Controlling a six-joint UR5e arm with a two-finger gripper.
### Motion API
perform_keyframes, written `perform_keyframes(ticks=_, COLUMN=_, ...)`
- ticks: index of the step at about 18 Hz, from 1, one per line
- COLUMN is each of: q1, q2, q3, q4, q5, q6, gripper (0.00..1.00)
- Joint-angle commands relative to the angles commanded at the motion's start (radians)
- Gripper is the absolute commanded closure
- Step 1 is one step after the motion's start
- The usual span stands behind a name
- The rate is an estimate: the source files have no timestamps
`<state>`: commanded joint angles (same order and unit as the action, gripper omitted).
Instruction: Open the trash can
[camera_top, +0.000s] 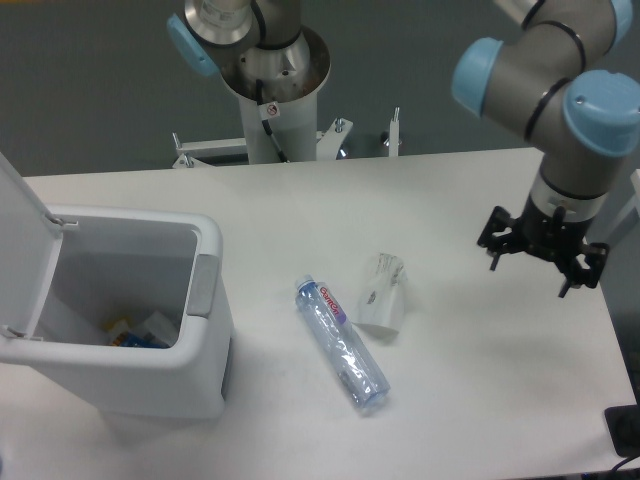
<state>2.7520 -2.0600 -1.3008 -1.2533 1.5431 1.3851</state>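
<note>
White plastic, the trash can (130, 330) stands at the left end of the bench (470, 400), with its lid raised and some litter inside. The opening seems done, so the arm needs only stay away from the lid. The pincer (541, 258) hangs spread and empty near the right edge. A clear bottle (341, 344) and a small white packet (382, 293) lie between, blocking nothing.
</note>
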Motion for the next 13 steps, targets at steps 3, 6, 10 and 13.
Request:
perform_keyframes(ticks=3, q1=0.0, q2=-0.026, q3=0.006, q4=0.005, q5=0.009, q6=0.002, gripper=0.0)
perform_keyframes(ticks=6, q1=-0.002, q2=-0.026, q3=0.006, q4=0.005, q5=0.009, q6=0.009, gripper=0.0)
perform_keyframes(ticks=10, q1=-0.005, q2=-0.029, q3=-0.006, q4=0.012, q5=0.011, q6=0.043, gripper=0.0)
perform_keyframes(ticks=13, q1=-0.003, q2=-0.028, q3=-0.009, q4=0.014, q5=0.011, q6=0.074, gripper=0.0)
